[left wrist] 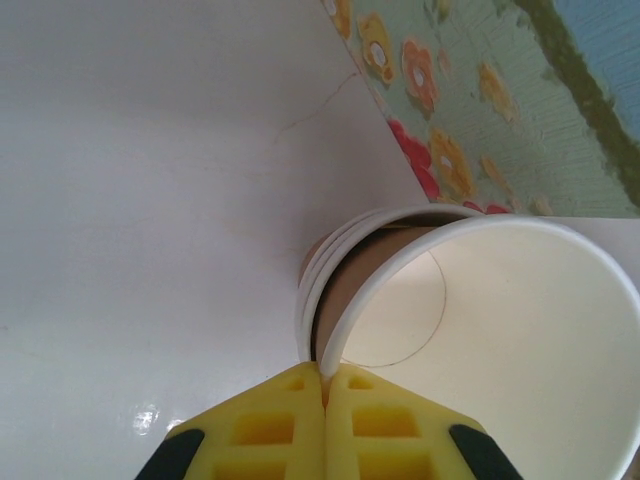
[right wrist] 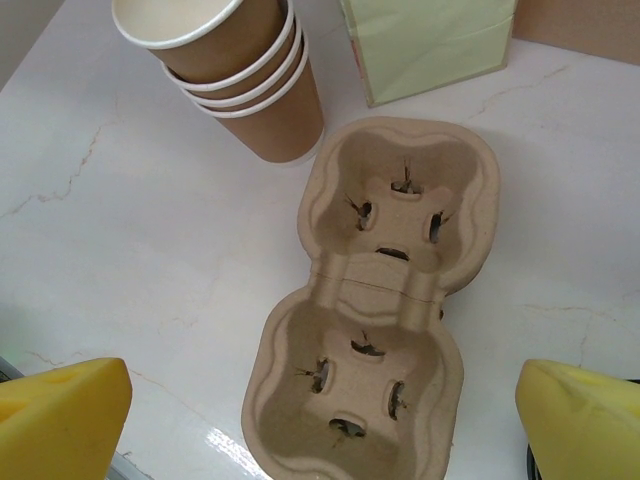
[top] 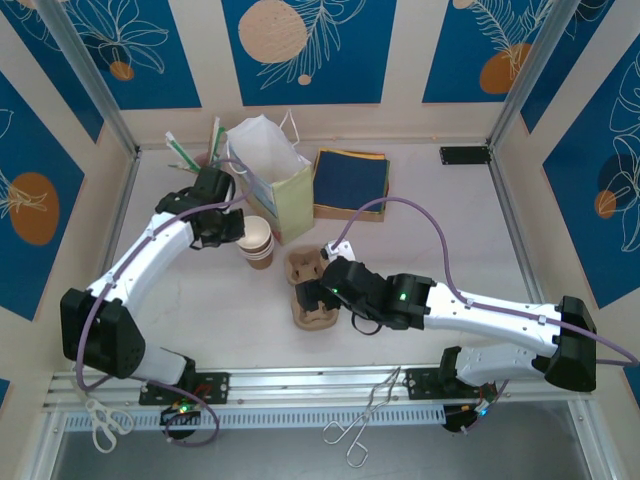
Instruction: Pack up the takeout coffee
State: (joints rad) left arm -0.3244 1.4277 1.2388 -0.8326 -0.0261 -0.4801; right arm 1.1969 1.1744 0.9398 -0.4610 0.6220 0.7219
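Note:
No lidded takeout coffee is in view. A stack of lidless brown paper cups (top: 259, 241) (right wrist: 235, 70) stands on the white table beside the gift bag. My left gripper (top: 236, 226) (left wrist: 325, 375) is shut on the white rim of the top cup (left wrist: 520, 340), which is tilted slightly up out of the lower cups (left wrist: 312, 290). My right gripper (top: 318, 293) (right wrist: 322, 415) hangs open above a two-well pulp cup carrier (top: 306, 265) (right wrist: 380, 300). Both wells are empty. Its yellow fingers (right wrist: 60, 415) sit wide to either side of the near well.
A pale green floral paper bag (top: 275, 190) (left wrist: 470, 120) (right wrist: 430, 45) stands open behind the cups. Dark blue napkins (top: 350, 180) lie to its right, straws (top: 190, 150) at the back left. Scissors (top: 100, 420) and tongs (top: 360, 425) rest on the front rail.

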